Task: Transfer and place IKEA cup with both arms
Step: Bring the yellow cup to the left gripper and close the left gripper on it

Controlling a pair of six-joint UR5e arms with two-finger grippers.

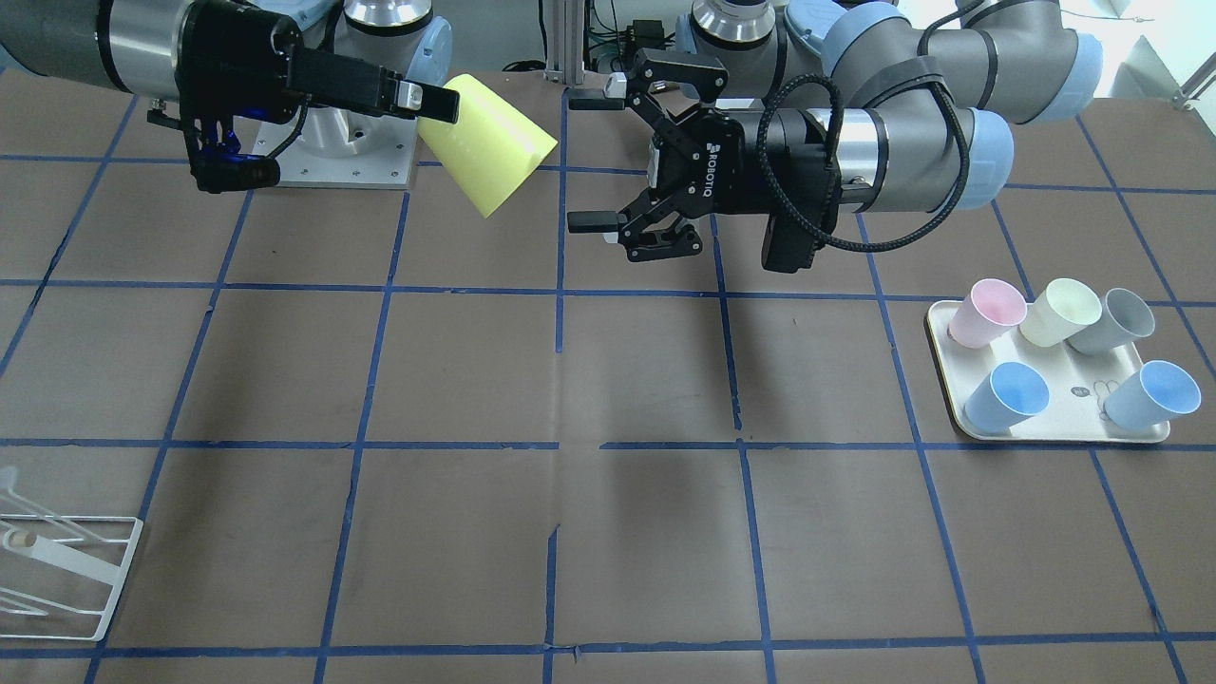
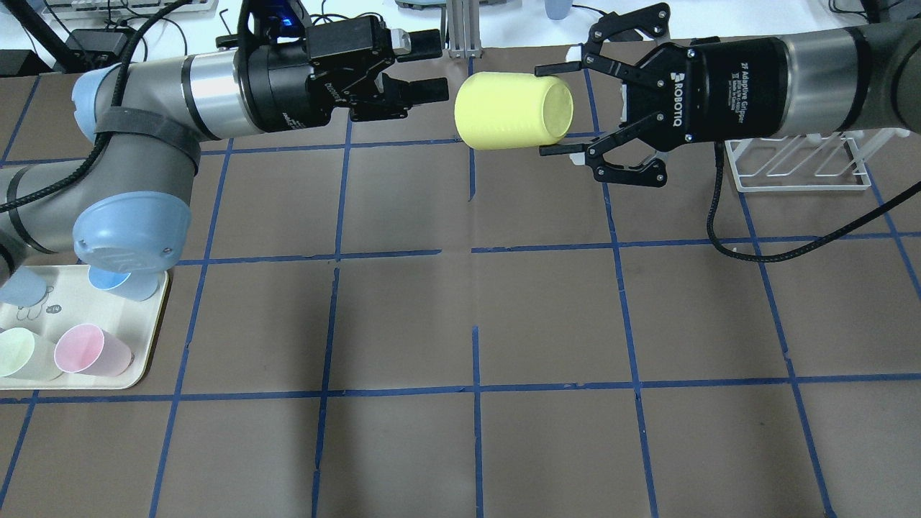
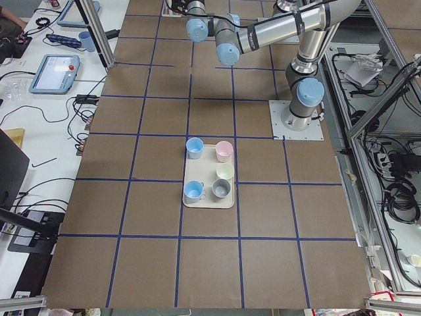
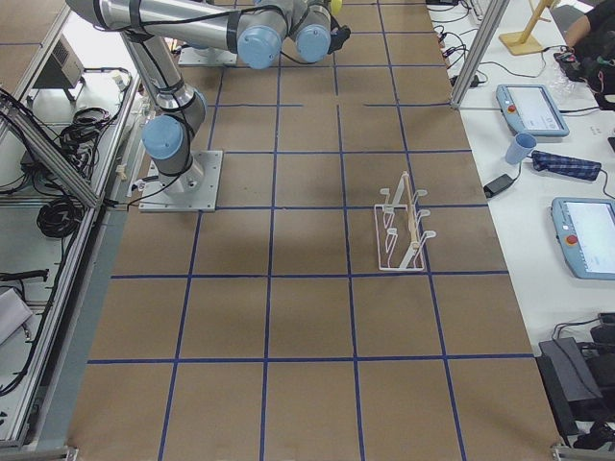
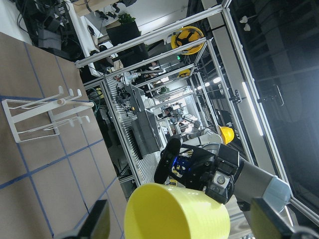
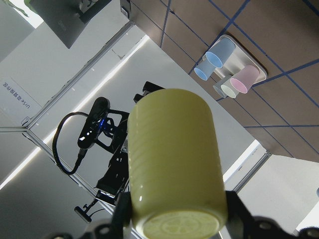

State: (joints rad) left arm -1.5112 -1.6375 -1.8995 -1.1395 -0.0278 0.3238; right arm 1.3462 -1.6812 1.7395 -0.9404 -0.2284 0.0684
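1. The yellow cup [image 2: 504,111] hangs in the air above the brown table [image 1: 608,380], between the two grippers. It lies on its side, with its base toward the right gripper and its wider mouth toward the left one.
2. The right gripper [image 2: 541,111] is clamped on the cup near the base, one finger on each side of the wall. Its wrist view shows the ringed base close up between the two fingers.
3. The left gripper [image 2: 442,66] has its jaws spread wide and holds nothing. In the overhead and front views its fingertips stop just short of the cup's mouth and do not touch it. Its wrist view shows the cup's rim lined up between the two open fingers.
4. A cream tray [image 1: 950,328] lies flat on the table on the robot's left side and holds five cups, all upright with their mouths up.
5. In the tray's row nearer the robot stand a pink cup [image 1: 988,313], a cream cup [image 1: 1059,309] and a grey cup [image 1: 1111,320], close together.
6. In the tray's other row stand two light blue cups [image 1: 1007,394] [image 1: 1154,394], well apart from each other.
7. Each cup on the tray shows only its own bare inside.
8. In the overhead view the left arm's elbow covers part of the tray.
9. A white wire rack [image 2: 791,165] stands on the table on the robot's right side.
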